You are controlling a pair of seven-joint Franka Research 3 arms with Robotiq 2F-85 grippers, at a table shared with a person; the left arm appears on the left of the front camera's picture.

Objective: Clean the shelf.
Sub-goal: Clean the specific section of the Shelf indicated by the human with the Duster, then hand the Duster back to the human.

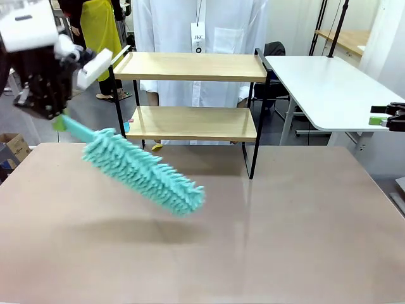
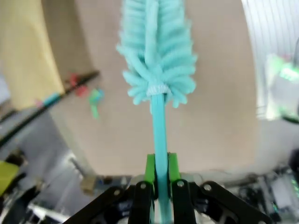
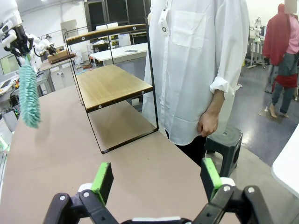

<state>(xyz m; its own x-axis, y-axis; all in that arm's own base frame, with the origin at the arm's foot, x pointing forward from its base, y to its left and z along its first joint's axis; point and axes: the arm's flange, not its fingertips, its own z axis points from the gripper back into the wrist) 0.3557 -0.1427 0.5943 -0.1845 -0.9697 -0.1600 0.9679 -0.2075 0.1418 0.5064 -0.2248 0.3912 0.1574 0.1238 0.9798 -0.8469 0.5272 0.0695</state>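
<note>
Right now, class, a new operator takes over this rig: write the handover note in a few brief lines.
Left tool: shut on the teal duster handle, held raised over the table, brush angled down.
Right tool: open, holding nothing, at the table's right edge.
Shelf: at the table's far side, top board bare, small scraps at the lower board's left end; a person stands behind it.
Done: duster picked up.
Left: dust both boards.

The shelf (image 1: 190, 66) is formed of matt light wood on thin black metal; the duster (image 1: 145, 171) is covered in teal fluffy fibres.
</note>
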